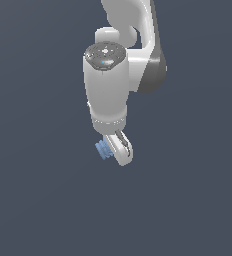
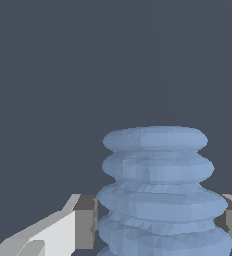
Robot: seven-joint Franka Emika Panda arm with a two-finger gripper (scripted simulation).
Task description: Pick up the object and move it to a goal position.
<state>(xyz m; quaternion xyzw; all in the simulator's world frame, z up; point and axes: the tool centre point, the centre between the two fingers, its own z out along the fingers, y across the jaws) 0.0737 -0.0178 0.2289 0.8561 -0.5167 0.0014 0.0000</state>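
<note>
A plain, flat dark slate-blue background fills both views, with no edge or seam to be seen in it. The object [image 1: 102, 149], a small light-blue cylinder with ribbed sides, sits at the arm's lower end, a little below the middle of the exterior view. In that view it pokes out at about 9 o'clock from the gripper [image 1: 119, 149], touching it. In the wrist view the object [image 2: 160, 192] rises as a stack of rounded ridges between the two fingers [image 2: 84, 222], whose grey pads press against its sides, and the fingers are wide apart around it. The white arm [image 1: 108, 85] stands at 12 o'clock from the gripper and runs on past the top of the exterior view.
</note>
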